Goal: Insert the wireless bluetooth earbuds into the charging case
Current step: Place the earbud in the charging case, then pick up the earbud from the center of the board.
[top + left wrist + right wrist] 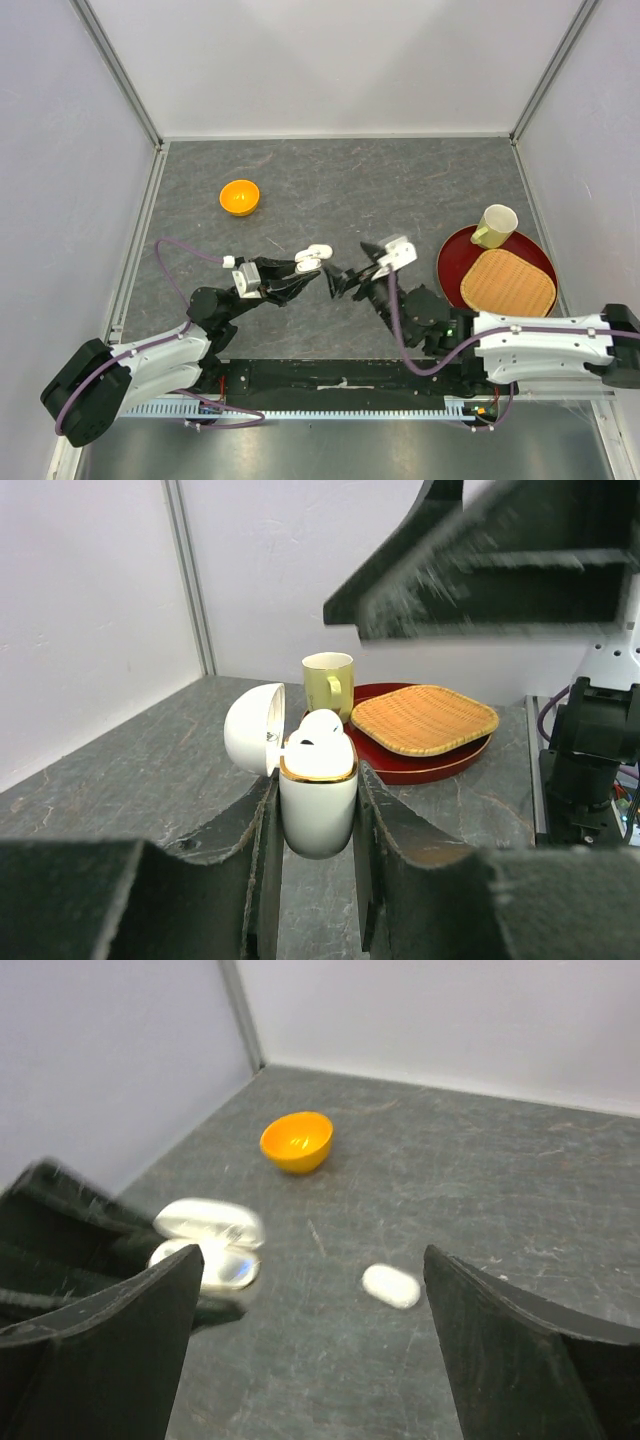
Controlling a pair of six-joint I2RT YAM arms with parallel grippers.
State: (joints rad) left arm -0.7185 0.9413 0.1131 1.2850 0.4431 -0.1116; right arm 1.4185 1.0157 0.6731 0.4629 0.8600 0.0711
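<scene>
risk: my left pincer [316, 825] clamps the open charging case [318, 798], my right pincer [312, 1260] gapes empty, and the earbud [320, 728], sitting proud, may tip out.

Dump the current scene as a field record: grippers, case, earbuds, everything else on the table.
left gripper: shut on the charging case
charging case: lid swung open, earbud showing at its mouth
right gripper: open, nothing between its fingers
white piece: lying loose on the table, too blurred to say if it is an earbud
orange bowl: far left, apart from both arms
red tray: right side, holds woven mat and cup
</scene>
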